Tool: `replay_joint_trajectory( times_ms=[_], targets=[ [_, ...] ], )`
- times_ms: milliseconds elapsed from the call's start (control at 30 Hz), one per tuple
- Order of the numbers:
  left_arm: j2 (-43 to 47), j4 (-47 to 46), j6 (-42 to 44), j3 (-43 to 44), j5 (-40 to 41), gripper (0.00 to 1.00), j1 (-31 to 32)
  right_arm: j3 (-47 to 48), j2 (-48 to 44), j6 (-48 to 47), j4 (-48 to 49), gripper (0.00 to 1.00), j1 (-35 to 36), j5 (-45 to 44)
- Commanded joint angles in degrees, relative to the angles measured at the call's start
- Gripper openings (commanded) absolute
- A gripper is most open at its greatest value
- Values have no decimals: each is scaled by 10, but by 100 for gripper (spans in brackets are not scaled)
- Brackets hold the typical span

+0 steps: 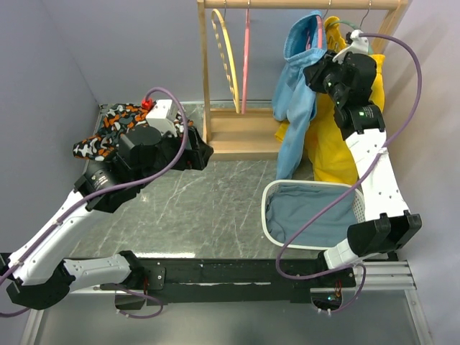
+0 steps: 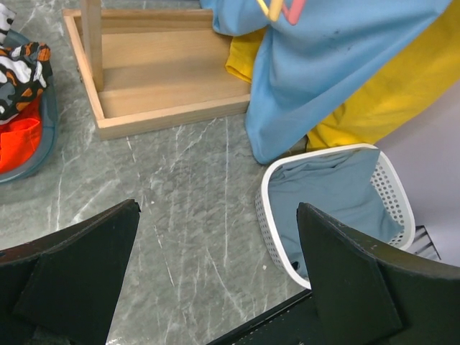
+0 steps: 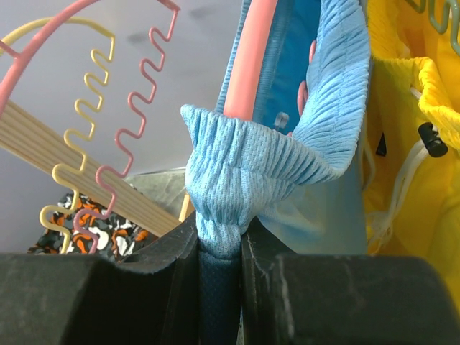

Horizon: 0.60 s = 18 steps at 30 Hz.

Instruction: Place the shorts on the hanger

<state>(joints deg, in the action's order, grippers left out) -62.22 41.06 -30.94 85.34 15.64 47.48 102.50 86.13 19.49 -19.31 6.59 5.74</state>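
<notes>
At upper right, the shorts (image 1: pixel 293 108) are clamped by their bunched waistband in the right tool (image 3: pixel 221 237), the hanger (image 3: pixel 248 72) touching the fabric just above; the arm is stretched upward. The left tool (image 2: pixel 218 215) is held released.

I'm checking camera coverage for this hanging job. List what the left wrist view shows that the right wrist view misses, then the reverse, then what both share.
Only the left wrist view: the white perforated plastic basket with grey-blue cloth inside, and the open left claw.

Only the right wrist view: the right claw pinching the bunched elastic waistband of the light sky-blue fabric shorts, with the pink plastic hanger rising behind that waistband.

Both: the sky-blue shorts, the bright yellow shorts and the orange-black-white patterned garment.
</notes>
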Motion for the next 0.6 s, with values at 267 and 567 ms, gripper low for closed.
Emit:
replay_joint_trajectory(
  times_ms=[267, 567],
  targets=[
    [-33, -5, -55, -47, 59, 97, 0, -76, -171, 75, -19, 73, -1, 29],
    [-44, -41, -95, -126, 48, 96, -1, -315, -348, 107, -7, 79, 189, -58]
  ],
)
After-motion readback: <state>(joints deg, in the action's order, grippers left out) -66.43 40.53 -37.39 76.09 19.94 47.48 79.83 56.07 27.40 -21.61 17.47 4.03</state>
